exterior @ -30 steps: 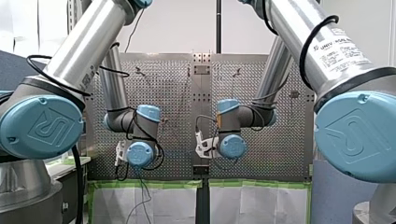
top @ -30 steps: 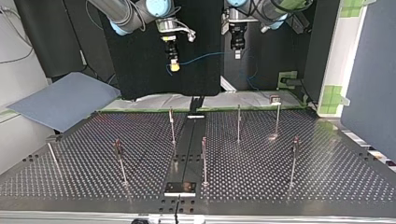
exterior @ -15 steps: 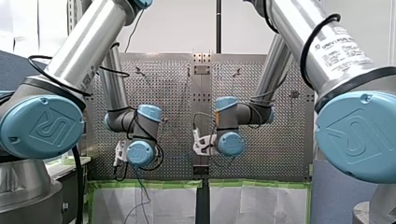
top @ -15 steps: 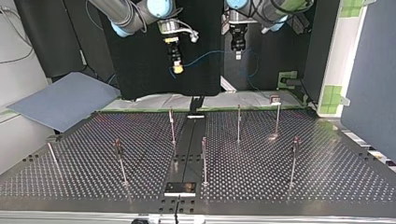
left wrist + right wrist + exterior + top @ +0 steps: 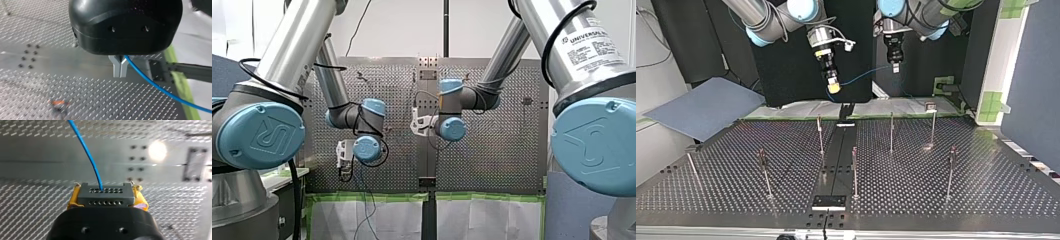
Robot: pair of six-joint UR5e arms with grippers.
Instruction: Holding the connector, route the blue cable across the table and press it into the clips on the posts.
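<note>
Both arms hang high, the cable strung between them.
In the top view my right gripper (image 5: 834,88) tilts down toward the posts (image 5: 891,131) and my left gripper (image 5: 895,67) points straight down, both well above the table (image 5: 936,190). The cable (image 5: 861,76) sags between them. The wrist views show the grips up close. My right's yellow pads (image 5: 72,198) clamp the connector (image 5: 105,191) (the cable leaves its face), and my left's metal fingers (image 5: 117,68) are pinched together on the cable.

- Robotics lab, test cell.
- Perforated metal surface (image 5: 946,200) studded with thin upright posts (image 5: 854,170).
- Universal Robots label on my right arm (image 5: 582,55).
- Black panels (image 5: 786,75), green tape (image 5: 372,197) edging.
</note>
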